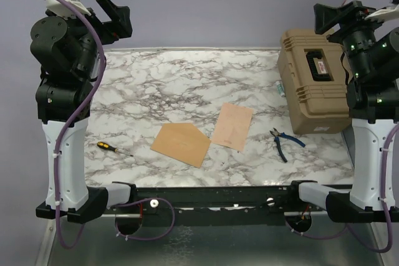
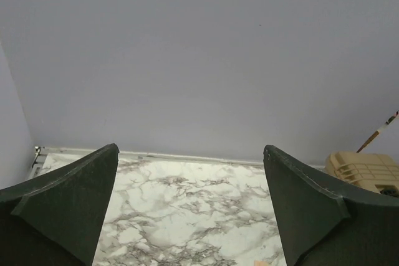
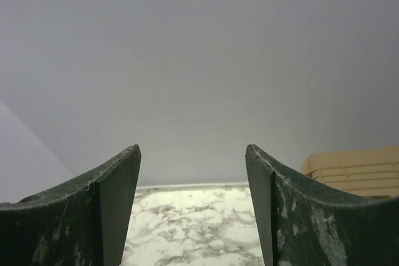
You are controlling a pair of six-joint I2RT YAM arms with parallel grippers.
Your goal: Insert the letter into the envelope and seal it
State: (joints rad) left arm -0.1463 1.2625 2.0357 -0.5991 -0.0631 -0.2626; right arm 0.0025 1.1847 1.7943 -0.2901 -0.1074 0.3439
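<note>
The orange-brown envelope lies flat on the marble table, near the front middle, its pointed flap open. The pale pinkish-tan letter lies flat just right of it, their edges close or touching. My left gripper is raised high at the back left, open and empty, far from both. My right gripper is raised high at the back right, open and empty. Both wrist views show open fingers over bare marble and the wall; a sliver of the letter shows at the left wrist view's bottom edge.
A tan hard case stands at the right back of the table, also in the wrist views. Blue-handled pliers lie right of the letter. A screwdriver lies at the front left.
</note>
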